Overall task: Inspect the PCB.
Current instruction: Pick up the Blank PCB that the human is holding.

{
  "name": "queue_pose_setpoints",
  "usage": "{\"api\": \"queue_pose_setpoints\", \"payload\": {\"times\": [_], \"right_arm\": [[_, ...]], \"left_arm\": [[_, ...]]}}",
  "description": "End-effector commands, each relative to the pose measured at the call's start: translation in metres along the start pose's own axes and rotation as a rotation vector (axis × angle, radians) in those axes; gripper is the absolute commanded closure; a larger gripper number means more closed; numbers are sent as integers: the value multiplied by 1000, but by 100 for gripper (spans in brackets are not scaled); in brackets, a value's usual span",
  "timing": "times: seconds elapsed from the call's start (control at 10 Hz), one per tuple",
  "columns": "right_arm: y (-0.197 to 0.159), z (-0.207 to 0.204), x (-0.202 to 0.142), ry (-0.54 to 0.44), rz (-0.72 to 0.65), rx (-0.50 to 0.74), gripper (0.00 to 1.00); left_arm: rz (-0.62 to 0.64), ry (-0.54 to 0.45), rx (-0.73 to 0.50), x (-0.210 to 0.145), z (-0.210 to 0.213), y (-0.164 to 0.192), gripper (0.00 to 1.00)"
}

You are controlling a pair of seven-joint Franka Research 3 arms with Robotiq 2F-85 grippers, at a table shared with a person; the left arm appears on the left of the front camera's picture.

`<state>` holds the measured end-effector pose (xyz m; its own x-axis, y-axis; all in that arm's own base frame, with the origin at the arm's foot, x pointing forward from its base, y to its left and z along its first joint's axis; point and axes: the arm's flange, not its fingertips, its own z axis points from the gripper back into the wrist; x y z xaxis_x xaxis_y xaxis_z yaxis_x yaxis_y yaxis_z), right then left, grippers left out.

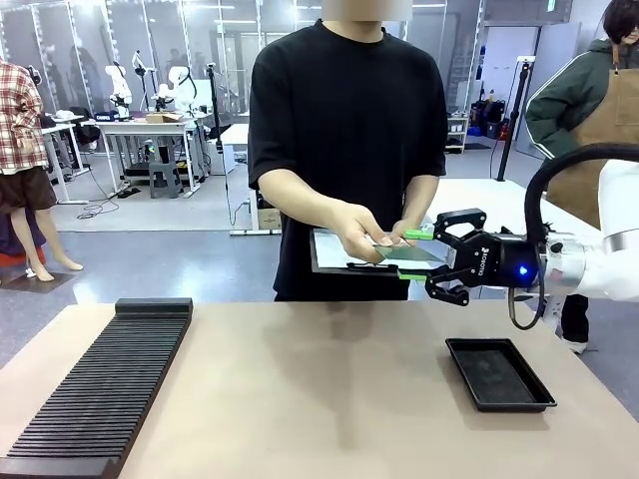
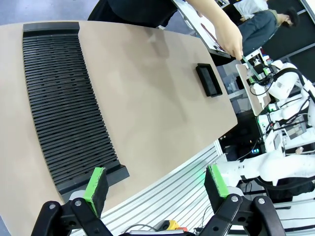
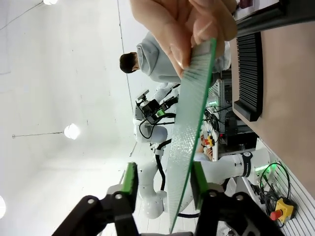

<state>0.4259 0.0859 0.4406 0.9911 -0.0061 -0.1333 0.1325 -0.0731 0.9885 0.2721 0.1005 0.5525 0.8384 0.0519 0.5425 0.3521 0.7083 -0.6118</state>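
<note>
Right gripper (image 3: 164,179) — "ROBOTIQ" on its side — fingers (image 3: 130,178) astride the PCB (image 3: 189,128)

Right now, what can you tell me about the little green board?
The PCB is a thin, flat, bright green board with a paler, finely patterned face. The person's hand pinches one end, holding it in the air past the table's far edge. Its other end sits between the green pads of the right gripper, with a gap showing on one side.

Front camera faces person (image 1: 344,140) across table (image 1: 300,399), wrist cameras share rack (image 2: 69,108)
</note>
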Motion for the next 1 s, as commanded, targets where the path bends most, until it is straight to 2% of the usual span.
{"api": "queue_pose_setpoints", "payload": {"times": [0.0, 0.1, 0.2, 0.9], "right_arm": [[4, -6, 6, 5, -26, 24, 100], [5, -6, 5, 11, -32, 21, 97], [6, -5, 5, 11, -33, 20, 100], [8, 2, 7, -15, 3, 42, 100]], "left_arm": [[16, 11, 17, 2, 4, -4, 0], [16, 11, 17, 2, 4, -4, 0], [16, 11, 17, 2, 4, -4, 0], [16, 11, 17, 2, 4, -4, 0]]}}
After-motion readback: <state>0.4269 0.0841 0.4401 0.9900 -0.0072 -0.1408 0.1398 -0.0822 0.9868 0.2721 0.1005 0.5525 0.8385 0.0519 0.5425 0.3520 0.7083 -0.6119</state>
